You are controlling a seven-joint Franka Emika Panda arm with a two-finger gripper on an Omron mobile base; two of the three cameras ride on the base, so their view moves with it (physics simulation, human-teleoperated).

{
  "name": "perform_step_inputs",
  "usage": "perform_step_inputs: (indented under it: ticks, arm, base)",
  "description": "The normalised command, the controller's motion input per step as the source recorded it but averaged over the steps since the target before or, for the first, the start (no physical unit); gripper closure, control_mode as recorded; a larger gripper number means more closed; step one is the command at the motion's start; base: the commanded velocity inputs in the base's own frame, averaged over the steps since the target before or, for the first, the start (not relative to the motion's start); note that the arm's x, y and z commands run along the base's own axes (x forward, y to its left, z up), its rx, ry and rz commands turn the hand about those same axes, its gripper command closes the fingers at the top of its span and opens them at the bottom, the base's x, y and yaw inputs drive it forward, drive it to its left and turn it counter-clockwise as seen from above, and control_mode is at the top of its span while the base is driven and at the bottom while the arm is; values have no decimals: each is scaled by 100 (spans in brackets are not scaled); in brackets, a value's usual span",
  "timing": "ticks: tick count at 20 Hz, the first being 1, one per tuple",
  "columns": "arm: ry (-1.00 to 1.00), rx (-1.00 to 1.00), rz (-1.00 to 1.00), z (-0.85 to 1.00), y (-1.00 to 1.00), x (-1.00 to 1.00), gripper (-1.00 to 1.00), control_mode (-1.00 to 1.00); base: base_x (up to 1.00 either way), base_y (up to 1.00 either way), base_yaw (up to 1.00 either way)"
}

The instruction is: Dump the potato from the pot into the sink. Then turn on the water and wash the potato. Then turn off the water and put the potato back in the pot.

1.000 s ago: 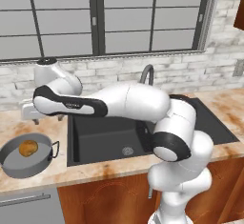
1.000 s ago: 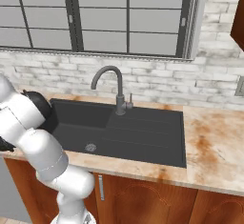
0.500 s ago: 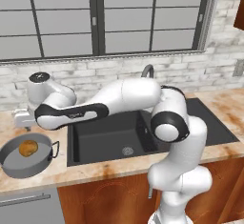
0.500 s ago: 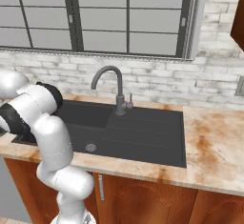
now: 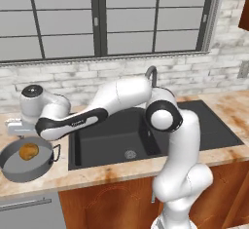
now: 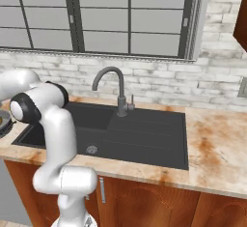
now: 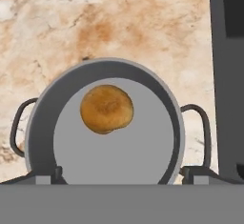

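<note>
Mottled tan-orange counter (image 5: 87,174) runs along the lower part of the left base view, w/ white brick wall (image 5: 228,57) and a dark-framed window (image 5: 97,18) across the top. We see the potato (image 5: 29,151) at lower left of that frame, lying inside the pot (image 5: 19,172), on the pot's floor, nearer its far rim. In the hand view the potato (image 7: 106,109) sits up and left of the pot's centre, not touching the wall; the pot (image 7: 71,89) has a dark loop handle at frame left and another at frame right, and stands on the counter (image 7: 95,23). Pot is just left of the sink (image 5: 107,145), apart from its edge; in the hand view the sink (image 7: 228,75) is the dark strip down the right side.

Gripper (image 7: 122,174): we see its two dark tips at the bottom of the hand view, the left one over the pot's wall, the right one just outside the pot's rim, so jaws spread wide, nothing between them but the pot below. In the left base view the hand (image 5: 22,127) hangs over the pot's far edge, arm reaching in from centre frame.

Sink (image 6: 144,139) in the right base view fills mid-frame: deep basin w/ round drain (image 6: 91,149) at left, flat drainboard at right. Grey gooseneck faucet (image 6: 113,88) stands behind it at centre; no stream from it.
</note>
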Motion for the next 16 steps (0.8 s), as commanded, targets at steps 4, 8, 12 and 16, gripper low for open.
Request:
perform_step_inputs:
  ticks: [4,8,12,16]
  arm:
    - [0,-2,-3,-8,16,22,-100,-100]
    - [0,0,0,-12,8,39,-100,-100]
    - [3,0,0,-14,8,31,-100,-100]
    - [16,0,-4,-30,0,0,-100,-100]
  base:
    - [0,0,0]
    - [0,0,0]
    - [0,0,0]
    - [0,0,0]
